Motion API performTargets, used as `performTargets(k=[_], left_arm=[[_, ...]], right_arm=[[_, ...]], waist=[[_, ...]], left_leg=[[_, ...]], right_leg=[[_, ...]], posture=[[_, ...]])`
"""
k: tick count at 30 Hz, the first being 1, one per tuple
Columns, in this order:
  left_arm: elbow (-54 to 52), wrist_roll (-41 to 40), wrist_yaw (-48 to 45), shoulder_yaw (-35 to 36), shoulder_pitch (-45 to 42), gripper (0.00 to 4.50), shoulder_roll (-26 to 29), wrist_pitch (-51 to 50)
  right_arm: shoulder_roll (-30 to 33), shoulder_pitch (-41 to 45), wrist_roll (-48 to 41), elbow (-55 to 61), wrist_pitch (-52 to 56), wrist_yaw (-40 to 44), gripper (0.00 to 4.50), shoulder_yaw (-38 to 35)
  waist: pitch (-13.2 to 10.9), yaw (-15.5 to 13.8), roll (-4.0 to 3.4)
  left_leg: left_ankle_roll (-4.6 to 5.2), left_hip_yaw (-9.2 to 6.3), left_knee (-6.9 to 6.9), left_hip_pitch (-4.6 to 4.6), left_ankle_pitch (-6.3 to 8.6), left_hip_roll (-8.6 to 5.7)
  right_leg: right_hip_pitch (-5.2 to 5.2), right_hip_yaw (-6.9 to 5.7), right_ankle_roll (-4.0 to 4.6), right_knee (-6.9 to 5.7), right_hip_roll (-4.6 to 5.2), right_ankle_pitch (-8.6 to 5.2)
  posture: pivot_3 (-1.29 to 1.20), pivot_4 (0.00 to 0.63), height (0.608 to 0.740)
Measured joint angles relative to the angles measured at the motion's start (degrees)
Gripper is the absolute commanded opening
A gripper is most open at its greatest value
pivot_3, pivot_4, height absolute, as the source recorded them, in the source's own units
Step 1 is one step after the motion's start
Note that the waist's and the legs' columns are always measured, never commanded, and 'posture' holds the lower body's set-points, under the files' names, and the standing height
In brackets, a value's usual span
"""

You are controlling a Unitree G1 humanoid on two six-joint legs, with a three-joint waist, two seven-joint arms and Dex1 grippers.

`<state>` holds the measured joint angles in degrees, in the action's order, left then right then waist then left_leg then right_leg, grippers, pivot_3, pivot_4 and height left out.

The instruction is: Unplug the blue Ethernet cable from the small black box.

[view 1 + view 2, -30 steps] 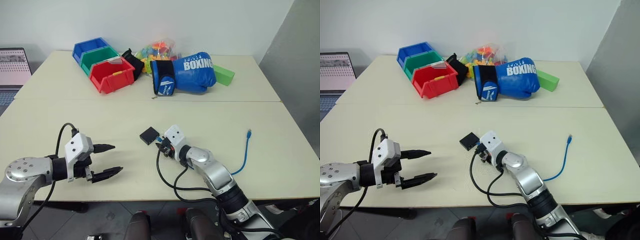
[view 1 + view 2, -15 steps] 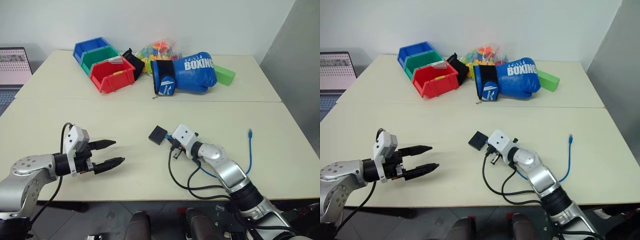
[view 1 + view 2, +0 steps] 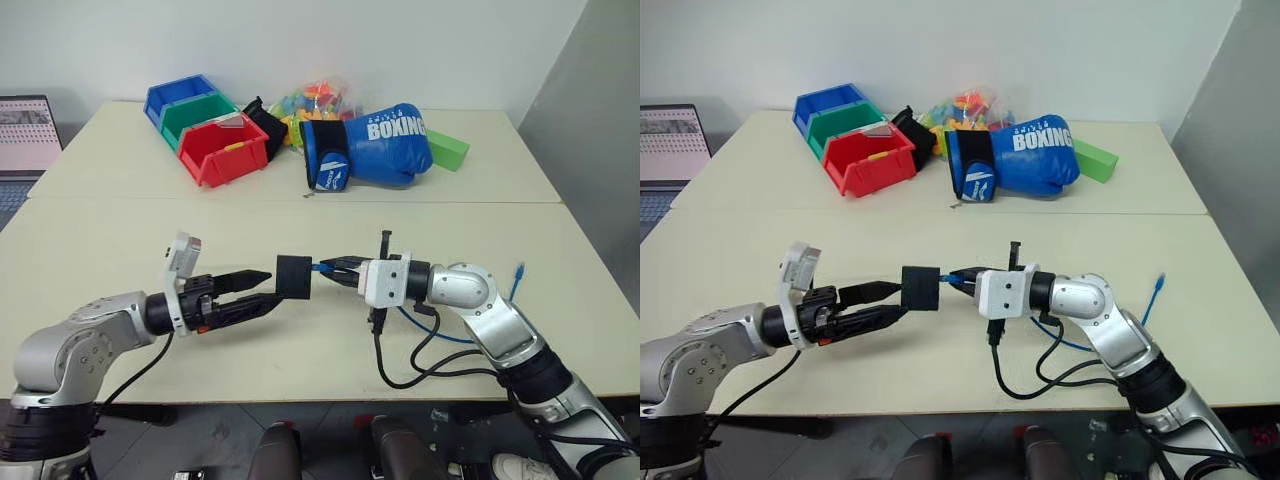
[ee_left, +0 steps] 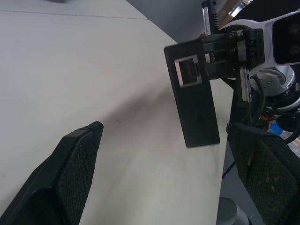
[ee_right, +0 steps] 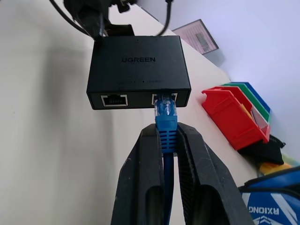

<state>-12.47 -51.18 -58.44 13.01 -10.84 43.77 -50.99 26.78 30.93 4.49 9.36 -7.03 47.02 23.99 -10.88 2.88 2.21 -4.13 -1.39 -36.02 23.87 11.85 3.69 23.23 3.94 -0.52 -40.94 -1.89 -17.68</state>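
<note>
The small black box (image 3: 294, 276) hangs in the air above the table, level with both hands. The blue Ethernet cable (image 5: 165, 118) is plugged into one port on its side, and the port beside it is free. My right gripper (image 5: 165, 133) is shut on the cable just behind the plug and points toward my left. The cable's slack loops under my right arm, and its free end (image 3: 518, 270) lies on the table. My left gripper (image 3: 272, 286) is open, its fingertips (image 4: 89, 133) right at the box's opposite side. Whether they touch it I cannot tell.
At the back of the table (image 3: 120, 230) stand red (image 3: 222, 150), green and blue bins, a black pouch, a bag of coloured toys, a blue boxing glove (image 3: 375, 145) and a green block (image 3: 448, 150). A laptop (image 3: 28, 135) sits far left. A black cable loops under my right wrist.
My right gripper rose and rolled level, lifting the cable and the box off the table. My left gripper swung right until its open fingers came up to the box.
</note>
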Motion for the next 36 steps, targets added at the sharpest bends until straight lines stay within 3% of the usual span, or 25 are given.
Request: performTargets(k=[12, 16, 29, 36], left_arm=[[-1.7, -2.0, 1.7, -0.5, -1.1, 4.5, -0.9, -3.7], [-1.7, -2.8, 1.8, -0.9, -1.2, 3.79, -1.5, -4.0], [-1.7, -3.9, 1.5, -1.5, -1.6, 0.84, -2.7, -4.6], [-1.7, -4.0, 1.2, -1.5, -1.5, 0.79, -2.7, -4.6]], right_arm=[[0.4, 0.0, 3.7, 0.0, -3.2, 2.1, 0.13, 0.5], [0.3, 0.3, 4.4, 0.0, -4.0, 2.4, 0.13, 0.5], [-0.2, 0.7, 5.8, -0.2, -5.8, 2.6, 0.13, 0.4], [-0.1, 0.7, 5.9, -0.6, -7.7, 2.9, 0.13, 0.3]], waist=[[0.0, -0.1, 0.0], [0.0, -0.1, 0.0], [0.0, -0.1, 0.0], [0.0, -0.1, 0.0]], left_leg=[[-0.01, -0.01, 0.0, -0.01, 0.0, -0.01], [-0.01, -0.02, 0.0, -0.01, 0.0, 0.0], [-0.01, -0.03, -0.01, -0.01, -0.01, -0.01], [-0.01, -0.03, -0.01, -0.01, -0.01, -0.01]], right_leg=[[0.0, 0.01, 0.04, -0.02, 0.0, 0.02], [0.0, 0.02, 0.05, -0.02, 0.0, 0.03], [-0.01, 0.02, 0.05, -0.02, 0.01, 0.03], [-0.01, 0.02, 0.05, -0.02, 0.01, 0.03]], posture=[[0.0, 0.15, 0.74], [0.0, 0.15, 0.74], [0.0, 0.15, 0.74], [0.0, 0.15, 0.74]])
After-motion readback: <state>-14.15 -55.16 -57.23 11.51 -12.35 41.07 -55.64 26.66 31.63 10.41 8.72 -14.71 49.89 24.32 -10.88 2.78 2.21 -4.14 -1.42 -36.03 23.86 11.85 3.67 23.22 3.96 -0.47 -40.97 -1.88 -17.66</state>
